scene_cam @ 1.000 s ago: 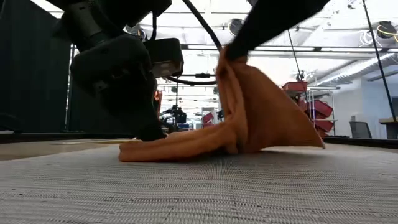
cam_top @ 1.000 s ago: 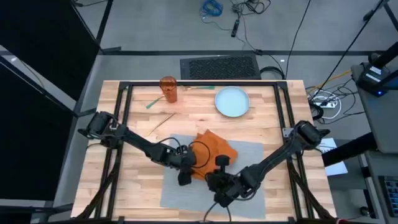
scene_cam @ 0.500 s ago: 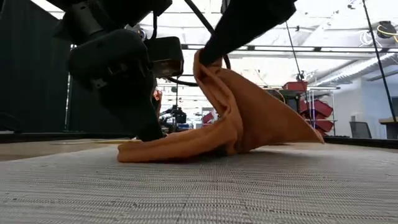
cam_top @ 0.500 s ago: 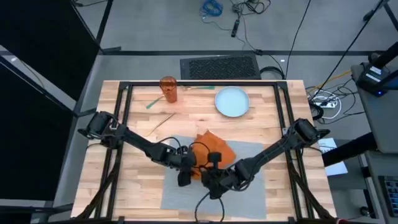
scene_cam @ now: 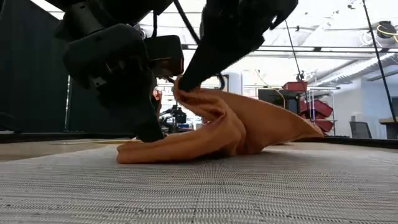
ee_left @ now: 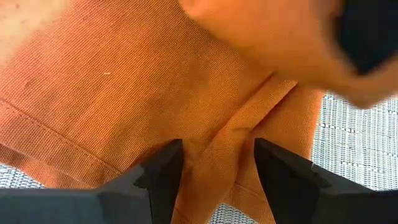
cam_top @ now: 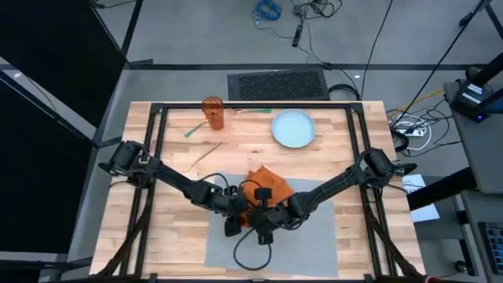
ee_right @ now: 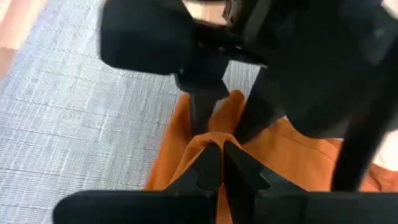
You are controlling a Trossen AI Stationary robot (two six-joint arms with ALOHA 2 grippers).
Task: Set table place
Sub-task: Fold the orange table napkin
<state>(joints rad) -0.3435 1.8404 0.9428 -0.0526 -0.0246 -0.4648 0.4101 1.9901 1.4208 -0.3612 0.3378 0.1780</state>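
Note:
An orange napkin [cam_top: 273, 184] lies crumpled on the grey placemat [cam_top: 314, 236] on the wooden table [cam_top: 177, 177]. In the low view the napkin's [scene_cam: 261, 127] lower folds rest on the mat [scene_cam: 199, 186]. My left gripper [cam_top: 233, 222] stands open on the napkin's left end, fingers pointing down. My right gripper [cam_top: 263, 222] is shut on a raised part of the napkin, close beside the left one. The pale round plate [cam_top: 293, 128] sits on the table at the far side. My left gripper [ee_left: 217, 180] comes from above with open fingers [ee_left: 163, 169] set down on the napkin near its hemmed edge; a raised fold [ee_left: 217, 146] runs between them. That end of the napkin lies flat on the mat [scene_cam: 134, 152]. My right gripper [ee_right: 222, 155] pinches a bunched fold of the napkin [ee_right: 214, 138] between its two fingers, slanting down from above. The held fold [scene_cam: 181, 87] is lifted off the mat, and the cloth drapes slack from it down to the rest of the napkin.
An orange cup [cam_top: 213, 112] stands at the far left of the table, with thin utensils [cam_top: 206, 153] lying nearer on the wood. The black frame [cam_top: 157, 118] edges the tabletop. Bare mat [cam_top: 236, 255] lies near the front edge.
My right gripper has carried its held fold of the napkin toward the table's left and downward, ending close beside my left gripper. The lifted cloth has sunk from a tall peak to a low hump folded toward the left, while the napkin's left end has stayed on the mat.

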